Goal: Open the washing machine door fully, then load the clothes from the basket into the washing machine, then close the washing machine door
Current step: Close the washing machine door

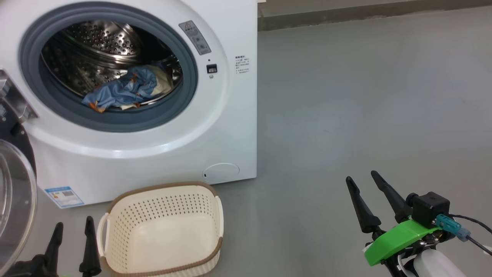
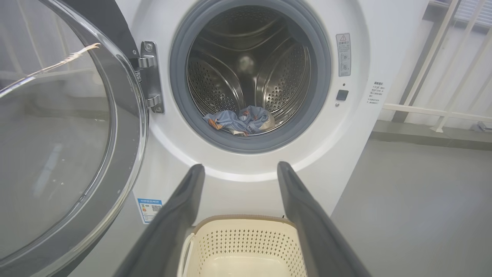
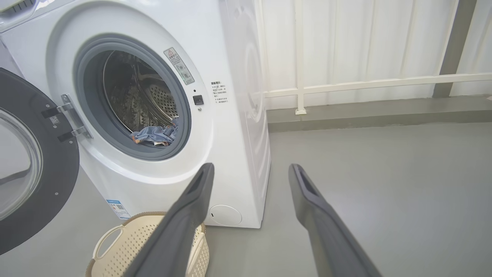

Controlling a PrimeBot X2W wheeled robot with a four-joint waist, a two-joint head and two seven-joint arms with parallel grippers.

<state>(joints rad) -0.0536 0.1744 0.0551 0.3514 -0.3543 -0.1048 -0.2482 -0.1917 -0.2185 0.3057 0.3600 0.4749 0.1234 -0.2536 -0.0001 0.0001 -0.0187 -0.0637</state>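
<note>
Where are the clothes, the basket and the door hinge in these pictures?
the clothes [image 1: 123,90]: head view, middle of the blue heap.
the basket [image 1: 161,207]: head view, perforated inner back wall.
the hinge [image 2: 151,77]: left wrist view, middle of its metal plate.

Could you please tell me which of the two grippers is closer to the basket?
The left gripper, which sits right beside the basket; the right gripper is far off to the right, over bare floor.

Washing machine door [image 3: 34,161] swung wide open. Clothes [image 1: 125,90] heaped in washing machine [image 1: 230,115] drum. Basket [image 1: 163,231] upright on floor before it.
</note>
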